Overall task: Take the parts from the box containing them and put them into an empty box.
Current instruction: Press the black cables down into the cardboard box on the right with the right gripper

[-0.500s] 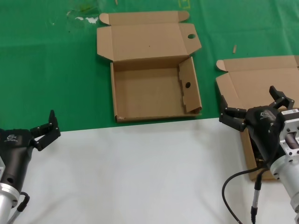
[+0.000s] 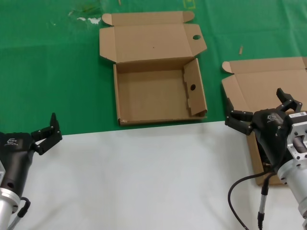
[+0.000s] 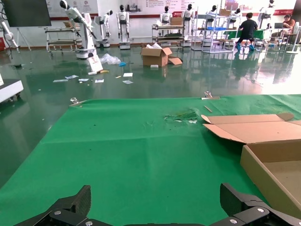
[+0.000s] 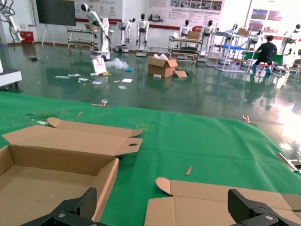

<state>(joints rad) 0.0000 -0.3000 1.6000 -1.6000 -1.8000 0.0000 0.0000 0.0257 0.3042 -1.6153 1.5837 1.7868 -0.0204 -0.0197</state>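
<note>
Your right gripper (image 2: 261, 111) is hanging wide open and empty over the parts box (image 2: 268, 84), positioning for a cable; left gripper (image 2: 47, 132) is idling open.

we see a table, green cloth (image 2: 48, 72) at the far half, white surface (image 2: 144, 182) near us. on the green lie the empty box (image 2: 158, 96), the lid of the box containing them (image 2: 268, 86) and white scraps (image 2: 88, 20).

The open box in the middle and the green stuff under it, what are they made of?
The empty box looks like plain brown cardboard: matte, with folded flaps and punched round holes. The green cover looks like soft felt or cloth, dull and faintly wrinkled, though that is less certain.
</note>
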